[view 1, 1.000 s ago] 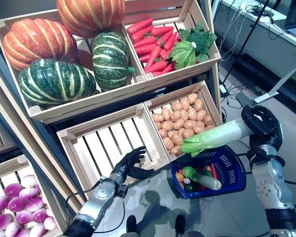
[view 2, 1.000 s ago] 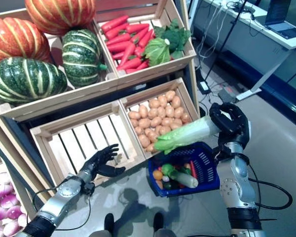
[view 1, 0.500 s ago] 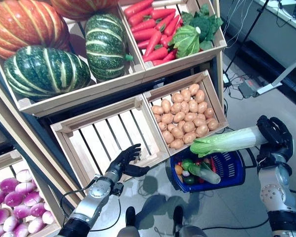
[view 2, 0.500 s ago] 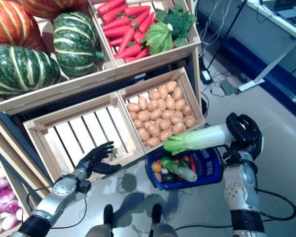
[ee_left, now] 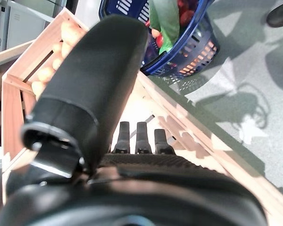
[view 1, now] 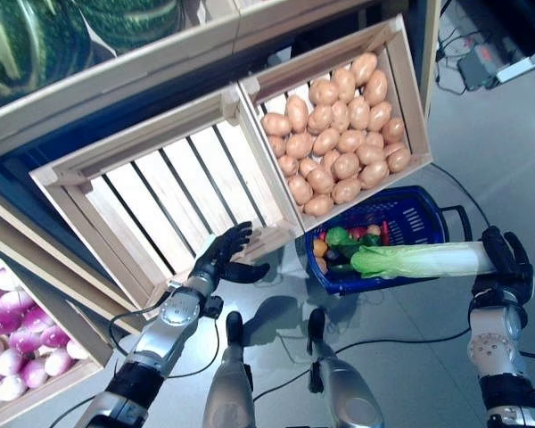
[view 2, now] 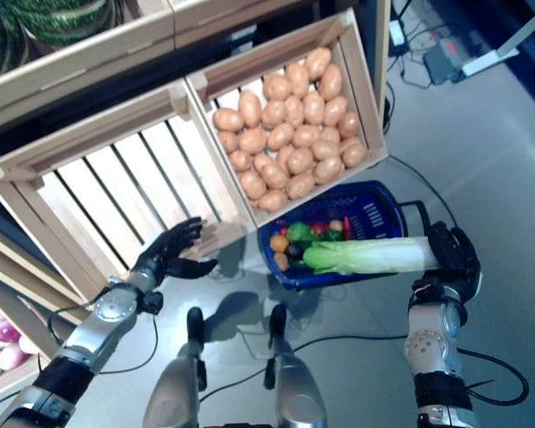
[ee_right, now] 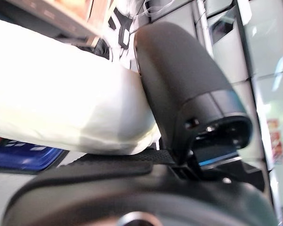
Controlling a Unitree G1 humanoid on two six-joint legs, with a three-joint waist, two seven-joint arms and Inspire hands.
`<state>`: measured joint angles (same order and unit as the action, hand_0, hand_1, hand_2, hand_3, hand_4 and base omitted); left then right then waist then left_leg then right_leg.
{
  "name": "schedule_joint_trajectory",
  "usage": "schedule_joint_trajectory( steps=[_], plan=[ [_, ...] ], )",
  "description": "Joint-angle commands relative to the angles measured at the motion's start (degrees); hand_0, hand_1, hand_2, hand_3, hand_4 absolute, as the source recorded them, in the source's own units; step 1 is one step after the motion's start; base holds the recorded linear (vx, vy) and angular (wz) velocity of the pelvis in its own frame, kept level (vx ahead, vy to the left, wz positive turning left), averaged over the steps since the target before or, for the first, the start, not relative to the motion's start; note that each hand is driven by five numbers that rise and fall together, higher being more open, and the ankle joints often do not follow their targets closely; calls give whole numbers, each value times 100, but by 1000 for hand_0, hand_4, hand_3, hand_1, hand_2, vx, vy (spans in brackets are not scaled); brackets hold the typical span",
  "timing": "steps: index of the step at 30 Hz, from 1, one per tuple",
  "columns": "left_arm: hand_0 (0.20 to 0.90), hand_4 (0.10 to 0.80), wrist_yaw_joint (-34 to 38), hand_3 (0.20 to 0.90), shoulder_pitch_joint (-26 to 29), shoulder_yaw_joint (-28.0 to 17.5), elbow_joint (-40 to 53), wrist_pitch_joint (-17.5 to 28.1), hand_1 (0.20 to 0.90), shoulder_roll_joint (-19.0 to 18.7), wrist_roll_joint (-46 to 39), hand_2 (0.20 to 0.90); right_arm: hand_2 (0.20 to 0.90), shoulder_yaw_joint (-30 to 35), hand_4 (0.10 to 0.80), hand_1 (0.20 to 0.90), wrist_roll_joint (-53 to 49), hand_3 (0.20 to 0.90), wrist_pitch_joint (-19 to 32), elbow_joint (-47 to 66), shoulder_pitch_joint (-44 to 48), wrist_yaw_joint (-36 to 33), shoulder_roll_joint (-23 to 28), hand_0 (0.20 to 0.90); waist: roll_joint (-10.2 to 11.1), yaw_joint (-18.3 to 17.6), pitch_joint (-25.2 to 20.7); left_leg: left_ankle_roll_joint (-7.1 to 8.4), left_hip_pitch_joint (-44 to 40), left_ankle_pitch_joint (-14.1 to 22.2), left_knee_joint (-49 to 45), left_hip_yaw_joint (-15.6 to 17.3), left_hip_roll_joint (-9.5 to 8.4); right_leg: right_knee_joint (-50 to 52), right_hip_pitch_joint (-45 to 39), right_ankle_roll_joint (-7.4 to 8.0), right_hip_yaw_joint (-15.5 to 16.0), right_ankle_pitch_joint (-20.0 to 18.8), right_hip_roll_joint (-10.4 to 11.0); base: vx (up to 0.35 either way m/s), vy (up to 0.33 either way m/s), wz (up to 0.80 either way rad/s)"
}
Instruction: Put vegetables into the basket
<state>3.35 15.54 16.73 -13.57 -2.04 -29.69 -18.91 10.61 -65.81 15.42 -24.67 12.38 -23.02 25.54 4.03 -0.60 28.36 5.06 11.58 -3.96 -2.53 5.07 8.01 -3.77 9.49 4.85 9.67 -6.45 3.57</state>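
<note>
Grey floor (view 1: 481, 152), wooden crates (view 1: 160, 187), blue basket (view 1: 419, 214), potatoes (view 1: 339, 152)

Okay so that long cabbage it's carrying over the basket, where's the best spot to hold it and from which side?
Probably right where the right hand has it: the thick white stalk end of the cabbage, approached from the robot's right. The cabbage lies roughly level, leafy green tip pointing left over the blue basket. The stalk looks firm and narrow enough to wrap; the leaves look loose and floppy.

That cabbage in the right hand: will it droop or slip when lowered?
The cabbage juts out level from the right hand, so it is probably stiff. Held only by its white end, it may pivot. Its leafy tip hangs over the basket.
</note>
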Motion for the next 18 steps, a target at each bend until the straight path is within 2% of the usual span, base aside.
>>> schedule_joint_trajectory(
  steps=[1, 7, 13, 18],
  plan=[
    [900, 800, 119, 900, 570, 42, 381, 817, 900, -45, -176, 900, 300, 224, 400, 300, -11, 300, 1084, 251, 575, 267, 505, 300, -74, 119, 42, 75, 883, 262, -1013, -325, -78, 1241, 310, -55, 166, 652, 30, -144, -28, 3],
    [900, 800, 178, 900, 944, 215, 430, 867, 900, 0, -209, 900, 300, -34, 400, 300, -213, 300, 1360, -127, 1076, 417, 544, 300, -181, 138, 144, 105, 1491, 287, -1361, -278, -109, 1620, 900, -133, 358, 792, 79, -122, -4, 0],
    [900, 800, 164, 900, 1228, 346, 441, 879, 900, 33, -380, 900, 300, -98, 400, 300, -549, 300, 1733, -590, 1785, 506, 609, 300, -320, 277, 144, 23, 2094, 423, -1834, -440, -245, 2292, 1602, -157, 420, 939, 278, -43, 5, 2],
    [900, 800, 109, 900, 1459, 462, 455, 1054, 900, 14, -414, 900, 300, -149, 400, 300, -515, 300, 1785, -1006, 2391, 489, 767, 300, -453, 325, 144, 11, 2678, 590, -2287, -457, -311, 2783, 2270, -130, 370, 1036, 454, -9, 4, 4]
  ],
)
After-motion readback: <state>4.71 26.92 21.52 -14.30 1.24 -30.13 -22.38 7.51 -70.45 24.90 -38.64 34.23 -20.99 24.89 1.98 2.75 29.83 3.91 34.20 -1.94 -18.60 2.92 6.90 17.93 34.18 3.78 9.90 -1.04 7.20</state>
